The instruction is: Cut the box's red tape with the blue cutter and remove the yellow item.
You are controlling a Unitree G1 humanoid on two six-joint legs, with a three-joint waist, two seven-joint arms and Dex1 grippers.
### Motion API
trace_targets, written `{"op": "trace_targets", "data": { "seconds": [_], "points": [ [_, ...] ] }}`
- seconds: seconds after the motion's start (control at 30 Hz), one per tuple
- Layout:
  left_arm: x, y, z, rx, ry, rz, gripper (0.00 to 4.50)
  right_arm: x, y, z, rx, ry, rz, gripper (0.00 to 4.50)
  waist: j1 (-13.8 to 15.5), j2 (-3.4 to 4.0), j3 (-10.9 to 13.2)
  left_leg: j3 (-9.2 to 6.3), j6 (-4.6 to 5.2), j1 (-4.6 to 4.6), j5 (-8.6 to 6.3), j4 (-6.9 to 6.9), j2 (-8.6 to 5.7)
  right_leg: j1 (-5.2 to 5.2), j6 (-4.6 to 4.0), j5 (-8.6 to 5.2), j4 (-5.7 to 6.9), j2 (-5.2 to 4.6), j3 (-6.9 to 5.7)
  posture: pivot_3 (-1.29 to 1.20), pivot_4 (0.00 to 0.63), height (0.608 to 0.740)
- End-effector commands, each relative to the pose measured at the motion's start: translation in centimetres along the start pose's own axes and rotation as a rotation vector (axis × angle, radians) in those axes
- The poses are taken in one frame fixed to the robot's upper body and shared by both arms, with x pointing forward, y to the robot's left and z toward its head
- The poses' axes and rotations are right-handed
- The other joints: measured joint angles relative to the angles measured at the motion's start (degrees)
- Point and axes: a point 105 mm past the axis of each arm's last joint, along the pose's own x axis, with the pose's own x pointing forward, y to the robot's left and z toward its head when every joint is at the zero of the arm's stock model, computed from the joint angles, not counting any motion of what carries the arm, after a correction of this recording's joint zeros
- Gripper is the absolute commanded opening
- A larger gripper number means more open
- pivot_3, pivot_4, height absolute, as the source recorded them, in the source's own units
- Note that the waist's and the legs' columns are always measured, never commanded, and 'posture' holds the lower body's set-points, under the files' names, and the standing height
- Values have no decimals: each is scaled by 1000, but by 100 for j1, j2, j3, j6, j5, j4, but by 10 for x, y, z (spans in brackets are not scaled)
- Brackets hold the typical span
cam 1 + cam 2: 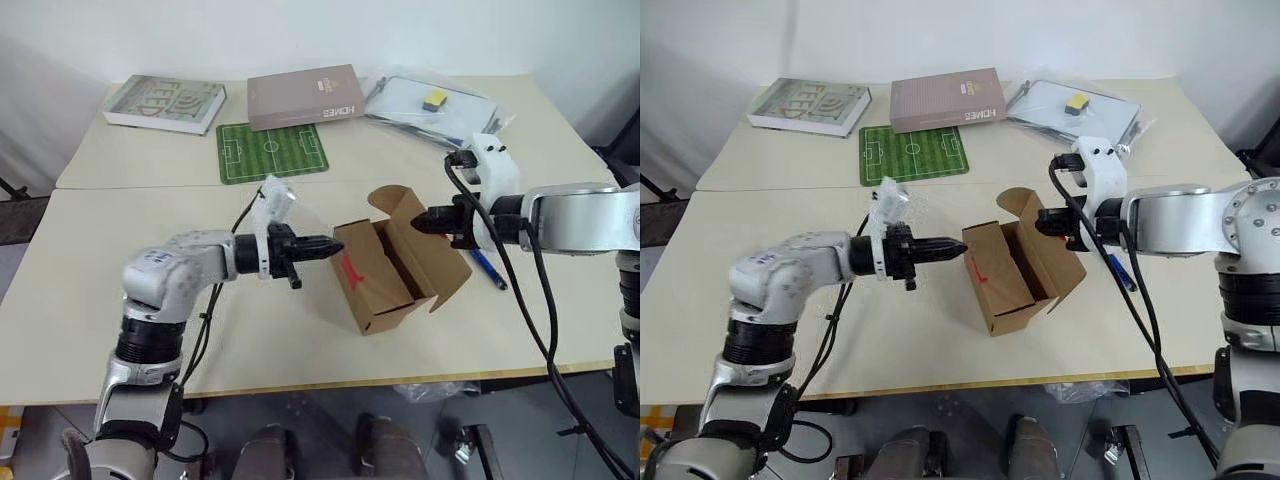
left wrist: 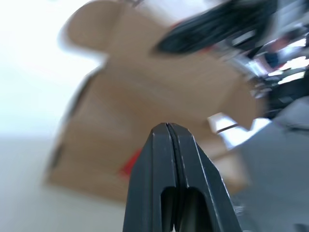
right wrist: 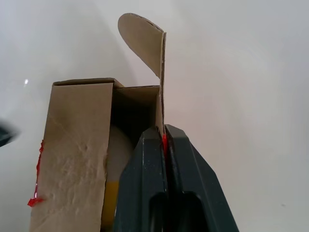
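The brown cardboard box [image 1: 385, 285] stands tilted at the table's middle with its flaps open. My right gripper [image 1: 420, 220] is shut on the edge of its right flap [image 3: 145, 43]. Cut red tape [image 1: 350, 268] shows on the box's left side, and another scrap sits at my fingertips in the right wrist view. Inside the box lies the yellow item [image 3: 111, 205], its white part above it. My left gripper [image 1: 335, 247] is shut and empty, its tip just left of the box. The blue cutter [image 1: 488, 268] lies on the table just right of the box, partly behind my right arm.
At the back of the table lie a green football-pitch mat [image 1: 272, 151], a pale book [image 1: 165, 103], a brownish-pink book [image 1: 305, 96] and a clear plastic bag [image 1: 430, 105] with a yellow block in it. The table's front edge [image 1: 300, 385] runs close below the box.
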Motion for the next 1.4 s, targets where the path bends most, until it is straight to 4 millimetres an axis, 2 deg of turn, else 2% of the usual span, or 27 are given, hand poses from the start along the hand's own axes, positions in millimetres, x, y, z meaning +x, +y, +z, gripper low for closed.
{"op": "trace_targets", "data": {
  "seconds": [0.03, 0.13, 0.2, 0.43, 0.53, 0.73, 0.87, 1.0, 1.13, 1.4],
  "points": [
    [16, -7, 6, 70, 16, -4, 0, 1, 8, -1, -6, -3, 34, 49, 35, 0, 0, 0, 0, 0, 0, 2, -2, 2, 1, 1, 0, -2, 0, 0, 150, 740],
    [35, 6, -9, 134, 103, 72, 0, 2, 11, 1, -6, -10, 38, 49, 57, -1, 0, 2, 2, -1, 0, 3, -8, 4, 3, 2, -2, -5, -1, 0, 150, 740],
    [35, 10, -18, 178, 173, 77, 0, 2, 12, 3, -8, -17, 39, 49, 59, -2, 1, 5, 2, -1, 0, 2, -11, 3, 3, 2, -2, -3, -2, 0, 150, 740],
    [19, 20, -29, 305, 358, 87, 0, -1, 13, 6, -17, -34, 37, 49, 7, -2, 1, 3, 2, -3, 0, -3, -4, -5, -2, -1, -3, 6, 0, 0, 150, 740],
    [6, 23, -42, 364, 479, 79, 0, -1, 13, 5, -18, -35, 35, 49, -8, -1, 0, 4, 2, 0, 0, -3, -2, -4, -3, -1, -2, 6, 2, 0, 150, 740],
    [-18, 19, -60, 357, 586, 70, 0, -4, 8, 9, -11, -39, 21, 49, -24, 0, 0, 8, 2, 9, -1, -5, 24, -3, -8, -3, 0, 11, 9, 0, 150, 740],
    [-26, 16, -64, 349, 607, 87, 0, -5, 2, 8, 2, -26, 2, 49, 2, 0, 0, 7, 3, 9, -1, -2, 27, -1, -9, -3, 0, 9, 8, 0, 150, 740],
    [-30, 17, -66, 323, 588, 128, 0, 3, -10, -3, 51, 27, -26, 49, 99, 1, 1, 2, 4, 8, -2, 3, 16, 4, -6, -1, 0, -5, 5, 0, 150, 740],
    [-26, 23, -72, 308, 564, 163, 0, 14, -14, -16, 84, 81, -28, 49, 158, -15, 13, -2, 10, -19, -1, 5, 6, -13, -1, 2, -2, -13, -1, 0, 150, 740],
    [-18, 39, -68, 282, 468, 245, 0, 35, -17, -48, 127, 151, -10, 49, 146, -15, 13, 4, 12, -45, -1, 7, -7, -23, 2, 3, -10, -10, -25, 0, 150, 740]
  ]
}}
